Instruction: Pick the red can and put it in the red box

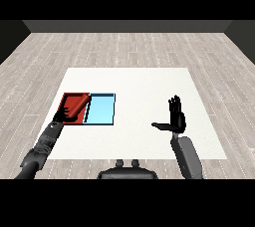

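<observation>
- The left robot hand (64,115) sits at the near left part of the red tray (74,103), its grey forearm coming in from the bench's (149,84) near left corner. The hand is a dark shape against the tray, and I cannot tell whether its fingers are curled or straight, nor whether they hold anything.
- The red tray lies toward the left edge of the bench, about midway between the near and far edges. The red can shows as a separate thing; it lies slanted in the tray, right at the left robot hand.
- The light blue tray (101,109) lies just beside the red one on its right, their long sides touching or nearly so. Nothing shows in it.
- The right robot hand (174,119) stands over the right half of the bench, well apart from both trays. Its fingers point straight up, the thumb sticks out to the left, and it holds nothing.
- On handling, as a judgement: a can should be light, stiff and smooth-walled, likely to slip or roll if laid on its side. The sensible hold is around the middle of its wall, fingers on one side and thumb on the other.
</observation>
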### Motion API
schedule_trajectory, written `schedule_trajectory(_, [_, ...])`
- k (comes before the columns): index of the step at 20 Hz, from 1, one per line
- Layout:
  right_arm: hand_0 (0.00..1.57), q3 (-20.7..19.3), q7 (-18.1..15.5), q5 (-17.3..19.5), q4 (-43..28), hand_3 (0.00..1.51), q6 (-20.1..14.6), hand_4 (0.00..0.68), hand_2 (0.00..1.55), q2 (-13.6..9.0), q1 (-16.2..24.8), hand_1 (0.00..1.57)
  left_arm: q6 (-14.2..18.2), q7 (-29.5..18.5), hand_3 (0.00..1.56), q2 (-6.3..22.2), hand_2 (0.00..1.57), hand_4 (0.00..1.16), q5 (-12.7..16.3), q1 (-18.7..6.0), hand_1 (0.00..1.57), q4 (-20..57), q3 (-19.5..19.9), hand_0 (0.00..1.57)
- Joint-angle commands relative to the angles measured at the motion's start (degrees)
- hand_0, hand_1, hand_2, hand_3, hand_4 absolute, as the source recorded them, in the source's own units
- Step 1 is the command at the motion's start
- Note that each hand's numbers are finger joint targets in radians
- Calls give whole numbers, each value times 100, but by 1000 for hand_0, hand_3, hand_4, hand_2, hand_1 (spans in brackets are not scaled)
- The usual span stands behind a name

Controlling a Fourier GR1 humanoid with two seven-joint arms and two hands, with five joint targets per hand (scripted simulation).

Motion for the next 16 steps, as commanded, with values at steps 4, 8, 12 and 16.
schedule_trajectory(4, [0, -72, -185, -62, 50, 0, 156, 0, 0, 55, 113, 0, 153, -598, 0, 73, 0, 0, 374, -184, 0, 285, 555, 0])
schedule_trajectory(8, [0, -42, -184, -158, 17, 0, 252, 0, 0, 90, 93, 0, -498, -1755, 0, 85, 0, 0, 1582, -358, 0, -671, 1703, 0])
schedule_trajectory(12, [0, 45, -213, -49, 161, 0, 315, 0, 0, 58, 43, 0, -1679, -3041, 0, -416, 0, 0, 2257, -246, 0, -1522, 2184, 0])
schedule_trajectory(16, [0, 1, -202, 59, -25, 0, 329, 0, 0, -130, 18, 0, -2291, -3751, 0, -1426, 0, 0, 2581, -44, 0, -2300, 2148, 0])
